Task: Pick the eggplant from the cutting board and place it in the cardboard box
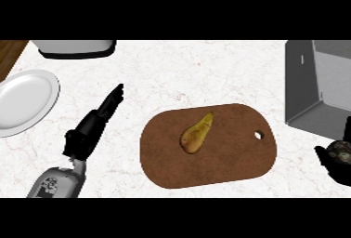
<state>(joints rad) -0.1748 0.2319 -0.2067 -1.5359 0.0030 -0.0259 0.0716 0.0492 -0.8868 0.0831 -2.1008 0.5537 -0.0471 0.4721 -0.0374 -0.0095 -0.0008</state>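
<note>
On the marbled white counter (205, 69), the yellow-brown pear-like fruit (196, 134) lies ungrasped on the cutting board (226, 162), left hand (103, 114) straight-fingered, right hand (334, 160) indeterminate beside the grey box (302, 88); reaching comes next.

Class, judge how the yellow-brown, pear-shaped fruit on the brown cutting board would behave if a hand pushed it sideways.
The yellow-brown pear-shaped fruit looks rounded, so it would probably roll, likely curving toward its narrow end. Its skin looks smooth, perhaps slippery. The brown cutting board looks flat, offering no stop.

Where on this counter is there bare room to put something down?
Bare marble lies between the white plate and the brown cutting board, though the left hand stretches across it, and between the board and the counter's far edge. It is tight at right, by the grey box.
</note>
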